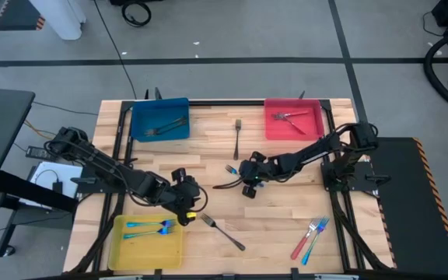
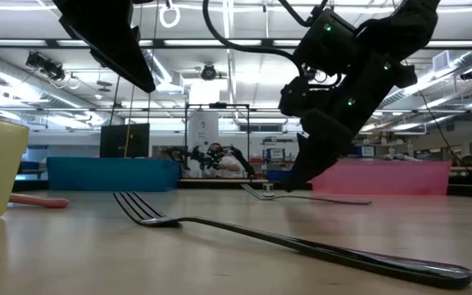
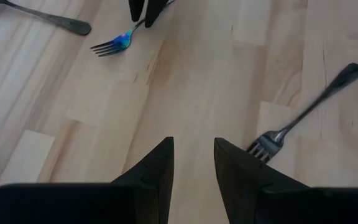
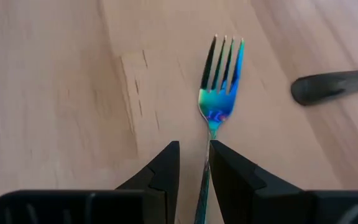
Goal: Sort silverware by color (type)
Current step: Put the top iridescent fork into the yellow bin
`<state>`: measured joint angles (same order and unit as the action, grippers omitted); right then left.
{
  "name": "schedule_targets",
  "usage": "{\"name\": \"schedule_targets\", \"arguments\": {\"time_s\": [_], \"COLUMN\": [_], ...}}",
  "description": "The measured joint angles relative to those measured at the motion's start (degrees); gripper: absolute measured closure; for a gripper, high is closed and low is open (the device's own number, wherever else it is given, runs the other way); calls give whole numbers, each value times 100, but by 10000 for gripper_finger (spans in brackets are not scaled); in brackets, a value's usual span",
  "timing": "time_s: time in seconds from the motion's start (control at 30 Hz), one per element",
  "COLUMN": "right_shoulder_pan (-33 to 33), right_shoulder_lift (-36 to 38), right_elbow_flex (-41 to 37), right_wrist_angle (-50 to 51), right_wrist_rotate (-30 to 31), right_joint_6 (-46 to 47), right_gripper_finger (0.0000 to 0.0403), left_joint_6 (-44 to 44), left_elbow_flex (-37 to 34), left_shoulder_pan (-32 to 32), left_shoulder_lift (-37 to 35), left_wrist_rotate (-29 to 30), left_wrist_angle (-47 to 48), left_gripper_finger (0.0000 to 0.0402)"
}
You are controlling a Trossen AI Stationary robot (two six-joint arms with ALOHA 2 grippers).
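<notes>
A blue iridescent fork point(image 4: 221, 93) lies flat on the wooden table point(image 1: 286, 194), near its middle. My right gripper point(image 4: 195, 149) is low over it and open. Its fingers stand on either side of the fork's handle point(image 4: 205, 177), and I cannot tell if they touch it. In the high view this gripper point(image 1: 242, 173) sits just right of the fork's head point(image 1: 230, 168). My left gripper point(image 3: 194, 146) hangs open and empty above the table, beside the tines of a dark grey fork point(image 3: 303, 112). That fork point(image 1: 224, 231) lies right of the yellow tray point(image 1: 123, 249).
The yellow tray holds blue forks point(image 1: 150, 227). At the far edge, a blue tray point(image 1: 142, 109) holds dark forks and a red tray point(image 1: 274, 128) holds red ones. A grey fork point(image 1: 238, 136) lies between them. A red and a blue utensil point(image 1: 309, 237) lie near right.
</notes>
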<state>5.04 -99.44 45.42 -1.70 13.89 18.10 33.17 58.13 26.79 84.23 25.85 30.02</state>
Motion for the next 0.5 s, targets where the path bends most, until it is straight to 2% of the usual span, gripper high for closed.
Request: {"name": "schedule_targets", "arguments": {"time_s": [0.23, 0.5], "right_shoulder_pan": [11, -34], "right_shoulder_lift": [-255, -364], "right_elbow_flex": [5, 23], "right_wrist_angle": [13, -62], "right_wrist_rotate": [349, 159], "right_joint_6": [22, 35], "right_gripper_finger": [307, 320], "left_joint_6": [-268, -284], "left_elbow_flex": [-1, -2], "left_shoulder_pan": [0, -11], "left_shoulder_lift": [0, 0], "left_wrist_rotate": [2, 4], "left_wrist_angle": [-94, -163], "left_gripper_finger": [287, 287]}}
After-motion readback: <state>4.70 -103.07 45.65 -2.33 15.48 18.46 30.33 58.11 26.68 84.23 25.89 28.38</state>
